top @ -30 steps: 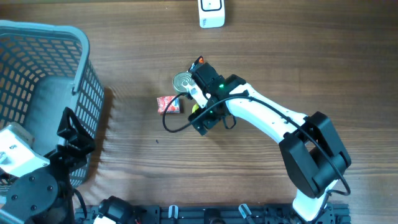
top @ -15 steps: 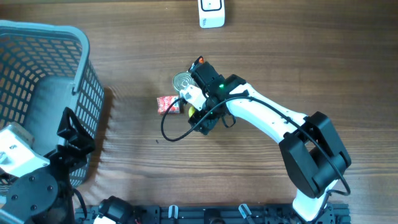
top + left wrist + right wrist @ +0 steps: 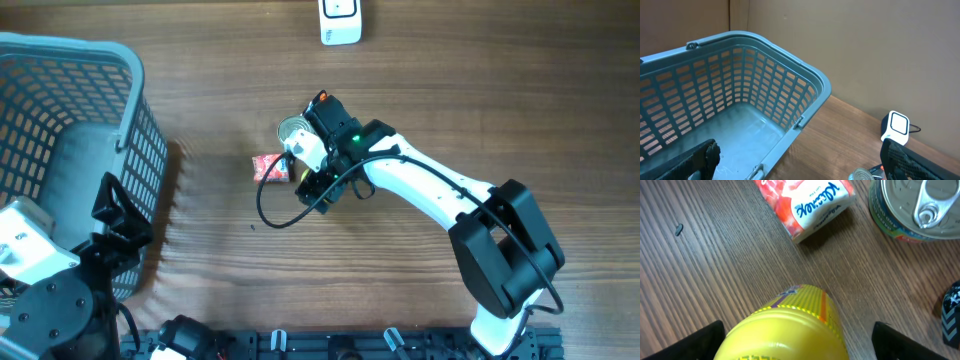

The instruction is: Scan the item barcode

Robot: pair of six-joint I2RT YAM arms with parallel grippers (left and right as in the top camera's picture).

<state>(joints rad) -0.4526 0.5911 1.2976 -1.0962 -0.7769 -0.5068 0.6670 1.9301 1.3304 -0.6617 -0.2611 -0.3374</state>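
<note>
Right fingers open, straddling yellow bottle standing at middle of desk; left fingers open, empty, above basket. Risk: off-centre closing, round bottle may tip toward packet at 9 o'clock, can at 11 o'clock; barcode side not visible.

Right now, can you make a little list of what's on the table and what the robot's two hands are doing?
left gripper: open, empty, facing the blue basket
right gripper: open, fingers either side of the yellow container
yellow container: standing on the table
red packet: beside the tin can, not held
white scanner: at the table's far edge, alone
</note>
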